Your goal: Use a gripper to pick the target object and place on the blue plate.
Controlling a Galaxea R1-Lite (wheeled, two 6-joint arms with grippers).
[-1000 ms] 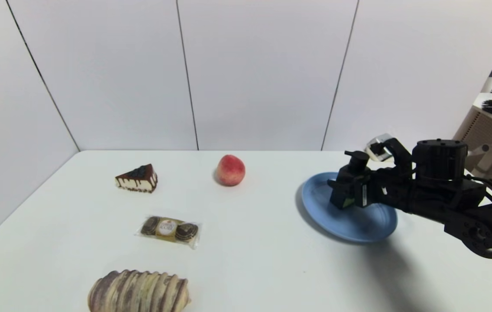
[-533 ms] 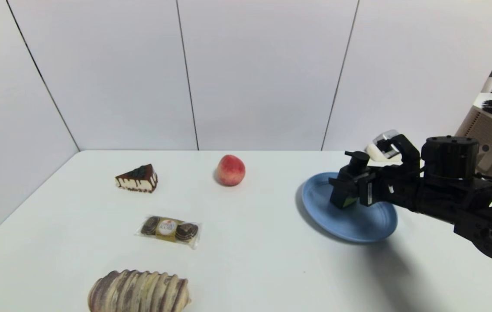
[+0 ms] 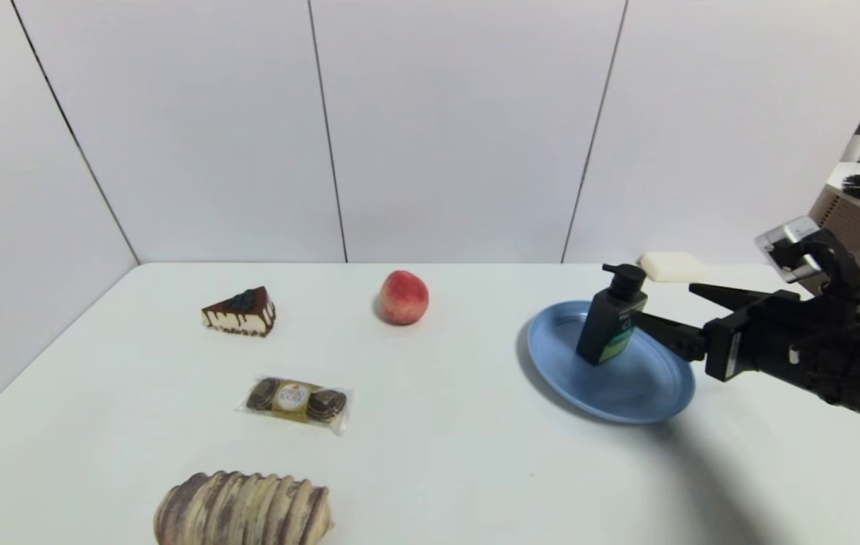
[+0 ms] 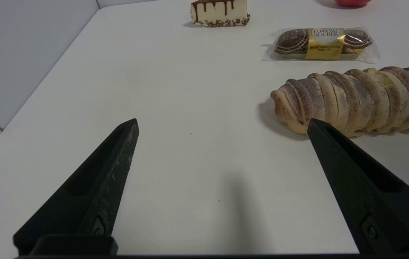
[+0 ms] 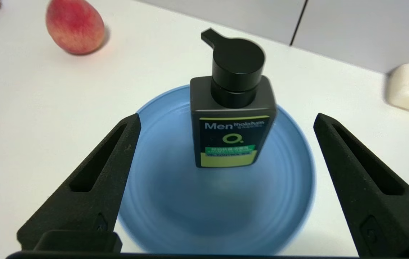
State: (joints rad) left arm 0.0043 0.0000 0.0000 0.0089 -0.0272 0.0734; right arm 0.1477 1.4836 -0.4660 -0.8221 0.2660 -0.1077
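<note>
Blk pump bottle (image 3: 612, 318) upright on blue plate (image 3: 634, 390), toward its far left part, label w/ "Men" lettering + green band low on front; plate flat on white bench (image 3: 460, 454), right side. R claw (image 3: 672, 310) released, fingers wide apart, nothing gripped, at right of bottle, near finger reaching over plate, far finger out past plate's right side. L claw (image 4: 222, 124) also released, empty, above bench at near left, near the striped bread roll (image 3: 243, 509). Other items on bench: peach (image 3: 403, 297) far side, about mid, left of plate; choc-topped cake slice (image 3: 241, 312) far left; wrapped Ferrero Rocher pack (image 3: 296, 402) between cake slice & roll, roll nearest; pale rounded block (image 3: 672, 266) far right, beyond plate, close to back wall (image 3: 468, 129), apart from bottle
</note>
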